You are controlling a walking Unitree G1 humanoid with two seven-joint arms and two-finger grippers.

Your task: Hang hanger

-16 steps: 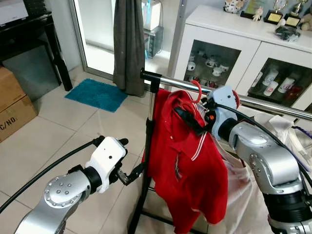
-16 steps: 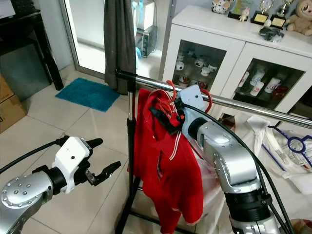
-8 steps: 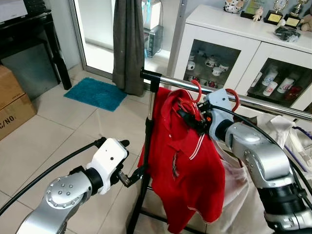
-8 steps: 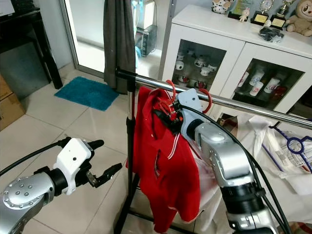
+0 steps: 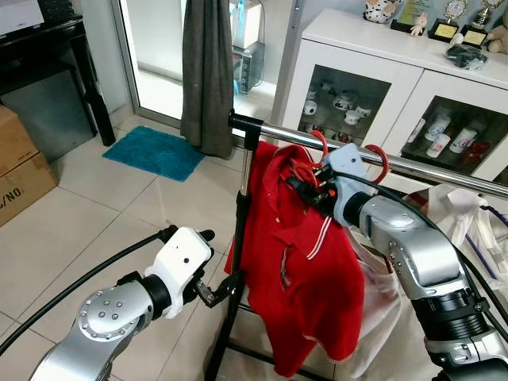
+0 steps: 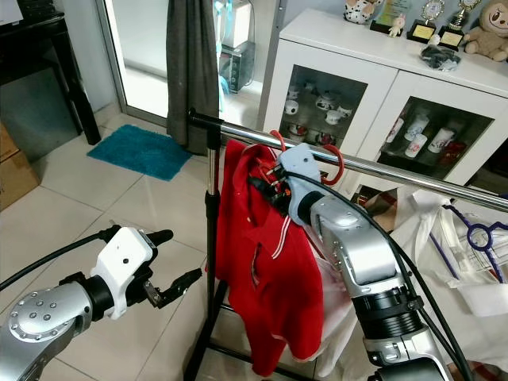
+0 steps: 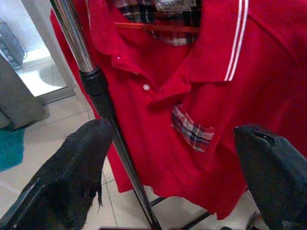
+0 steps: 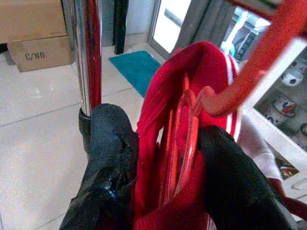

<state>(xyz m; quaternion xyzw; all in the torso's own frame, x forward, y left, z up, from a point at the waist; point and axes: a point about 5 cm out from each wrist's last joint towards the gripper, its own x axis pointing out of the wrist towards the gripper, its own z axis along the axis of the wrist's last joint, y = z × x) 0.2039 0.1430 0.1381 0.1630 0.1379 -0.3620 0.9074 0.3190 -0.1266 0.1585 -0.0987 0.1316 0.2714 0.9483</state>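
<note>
- The red hanger (image 5: 305, 171) is carrying a red polo shirt (image 5: 298, 262) and is sitting just under the chrome rail (image 5: 413, 168) of the clothes rack; its hook (image 5: 321, 144) is curving up at the rail, close to the rack's upright post (image 5: 242, 238). Whether the hook is actually bearing on the rail cannot be told.
- The right gripper (image 8: 163, 177) has the hanger's neck and the bunched collar between its parted black fingers (image 8: 112, 158), right below the rail.
- A second red hook (image 5: 378, 159) is looping over the rail just past the right wrist, away from the post.
- The left gripper (image 6: 171, 287) is hovering low beside the post, near the shirt's hem, with its fingers (image 7: 72, 167) spread apart and holding nothing; in its wrist view the shirt's plaid pocket (image 7: 192, 132) and the post are lying between them.
- Beyond the rail, a white cabinet (image 5: 381, 55) with glass doors is standing; a blue mat (image 5: 155, 152) is lying on the tiled floor beyond the post.
- Risks, as I judge them: if the hook is only brushing the rail, hanger and shirt are likely to be dropping to the floor. Collar cloth catching on the fingers may be dragging the hanger off as the arm withdraws. The neighbouring hook could be getting knocked, and the left gripper could be snagging the hem.
</note>
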